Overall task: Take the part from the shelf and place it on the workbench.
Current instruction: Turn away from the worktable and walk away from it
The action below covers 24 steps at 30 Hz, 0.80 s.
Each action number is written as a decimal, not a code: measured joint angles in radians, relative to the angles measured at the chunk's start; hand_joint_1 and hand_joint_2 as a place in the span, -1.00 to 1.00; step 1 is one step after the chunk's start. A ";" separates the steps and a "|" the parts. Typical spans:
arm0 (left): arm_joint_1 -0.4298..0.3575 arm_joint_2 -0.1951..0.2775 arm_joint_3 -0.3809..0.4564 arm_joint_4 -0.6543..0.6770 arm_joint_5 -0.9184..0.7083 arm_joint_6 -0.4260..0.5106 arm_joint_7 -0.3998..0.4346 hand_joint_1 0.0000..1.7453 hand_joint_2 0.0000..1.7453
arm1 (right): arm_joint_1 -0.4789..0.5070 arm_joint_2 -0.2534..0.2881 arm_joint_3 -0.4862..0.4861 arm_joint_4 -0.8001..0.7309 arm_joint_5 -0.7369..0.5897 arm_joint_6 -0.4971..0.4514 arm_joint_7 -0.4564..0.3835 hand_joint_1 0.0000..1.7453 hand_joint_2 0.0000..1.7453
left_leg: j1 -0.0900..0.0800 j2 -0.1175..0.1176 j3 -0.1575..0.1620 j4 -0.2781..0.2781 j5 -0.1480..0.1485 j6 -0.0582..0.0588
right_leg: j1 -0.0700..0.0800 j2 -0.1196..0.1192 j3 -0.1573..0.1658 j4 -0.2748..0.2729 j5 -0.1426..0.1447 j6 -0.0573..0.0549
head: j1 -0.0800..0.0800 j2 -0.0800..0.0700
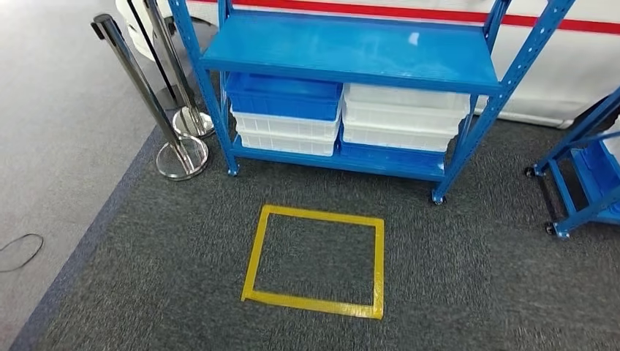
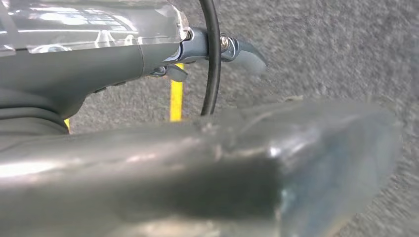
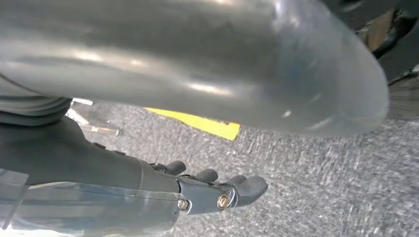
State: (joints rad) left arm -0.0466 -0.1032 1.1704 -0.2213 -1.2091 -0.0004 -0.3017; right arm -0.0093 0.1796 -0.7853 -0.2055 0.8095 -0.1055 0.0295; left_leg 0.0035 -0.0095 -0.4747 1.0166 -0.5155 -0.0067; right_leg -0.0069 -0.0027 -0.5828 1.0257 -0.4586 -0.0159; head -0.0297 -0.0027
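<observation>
A blue metal shelf [image 1: 351, 47] stands ahead on dark carpet. Its upper board is bare. The lower level holds a blue bin [image 1: 284, 95] on white bins [image 1: 286, 131], with more stacked white bins [image 1: 406, 113] beside them. What the bins contain is hidden, and I cannot pick out the part. My left hand [image 2: 123, 64] hangs above the carpet holding nothing, its thick thumb [image 2: 247, 163] well apart from the fingers [image 2: 242, 52]. My right hand [image 3: 148, 182] also hangs over the carpet with nothing in it, thumb [image 3: 222, 64] away from the fingers [image 3: 237, 190].
A yellow tape square [image 1: 316, 301] marks the carpet in front of the shelf. Two chrome stanchions [image 1: 146, 88] stand left of the shelf. A blue wheeled cart [image 1: 585, 175] sits at the right edge. A thin cable [image 1: 20, 252] lies on the grey floor at left.
</observation>
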 joint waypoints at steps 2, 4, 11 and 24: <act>-0.002 -0.002 0.003 0.000 0.018 0.005 0.000 -1.00 -1.00 | 0.001 0.000 -0.001 0.000 -0.002 0.000 0.000 -1.00 -1.00 | 0.002 0.002 -0.019 0.055 -0.020 -0.009 | -0.003 -0.002 0.018 -0.005 -0.007 -0.013 | 0.000 0.000; -0.007 -0.012 0.024 0.000 0.070 0.024 -0.001 -1.00 -1.00 | -0.001 0.001 -0.003 0.000 -0.008 -0.002 0.001 -1.00 -1.00 | 0.006 0.004 -0.090 0.175 -0.068 -0.017 | -0.002 -0.003 0.027 -0.007 -0.015 -0.020 | 0.000 0.000; -0.007 -0.048 0.098 0.000 0.127 0.059 -0.007 -1.00 -1.00 | 0.001 0.009 -0.017 0.001 -0.018 -0.006 0.003 -1.00 -1.00 | 0.002 0.009 -0.129 0.057 0.050 -0.003 | 0.001 -0.003 0.085 -0.005 -0.065 -0.009 | 0.000 0.000; -0.009 -0.064 0.123 -0.003 0.123 0.053 -0.007 -1.00 -1.00 | -0.002 0.012 -0.028 0.001 -0.021 -0.006 0.005 -1.00 -1.00 | 0.003 0.000 -0.030 -0.011 0.022 0.041 | -0.008 0.001 -0.078 0.195 -0.101 0.042 | 0.001 0.000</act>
State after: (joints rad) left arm -0.0555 -0.1676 1.2937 -0.2244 -1.0864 0.0522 -0.3086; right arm -0.0113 0.1915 -0.8132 -0.2041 0.7885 -0.1114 0.0340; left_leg 0.0062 -0.0098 -0.5047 1.0058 -0.4931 0.0341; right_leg -0.0146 -0.0015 -0.6604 1.2204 -0.5598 0.0260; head -0.0287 -0.0027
